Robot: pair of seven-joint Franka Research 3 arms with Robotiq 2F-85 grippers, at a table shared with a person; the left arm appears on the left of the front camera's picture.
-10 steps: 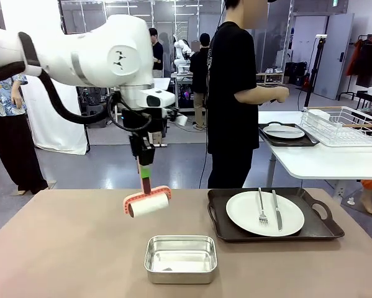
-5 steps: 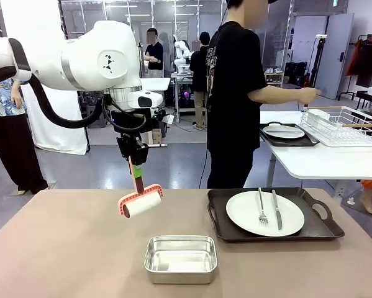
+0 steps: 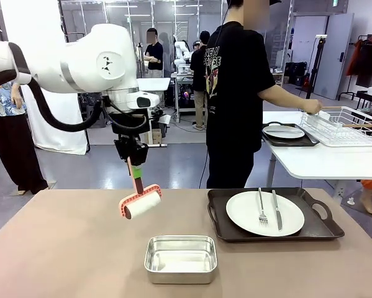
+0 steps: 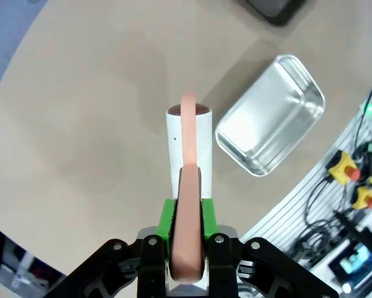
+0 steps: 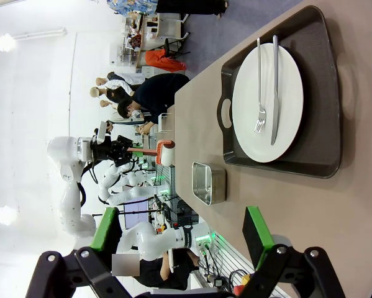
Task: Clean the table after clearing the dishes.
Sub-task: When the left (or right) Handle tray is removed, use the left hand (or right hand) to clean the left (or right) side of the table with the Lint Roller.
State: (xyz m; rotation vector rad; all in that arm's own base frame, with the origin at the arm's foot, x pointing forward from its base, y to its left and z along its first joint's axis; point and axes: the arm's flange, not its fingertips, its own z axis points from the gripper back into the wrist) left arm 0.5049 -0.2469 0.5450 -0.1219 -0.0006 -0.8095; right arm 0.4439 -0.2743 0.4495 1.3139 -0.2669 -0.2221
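Tan desk [image 3: 61, 248]: left fingers [image 4: 166, 218] clamp a lint roller [image 3: 142, 203], probably light, by its stiff handle, near the steel pan [image 3: 181, 257]. Right fingers [image 5: 258, 234] gape wide, empty.

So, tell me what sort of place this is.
Most likely a robotics lab staged as a dining set-up: a robot's left gripper holds a lint roller over the table, a plate with cutlery sits on a tray, and people stand about an open workshop floor.
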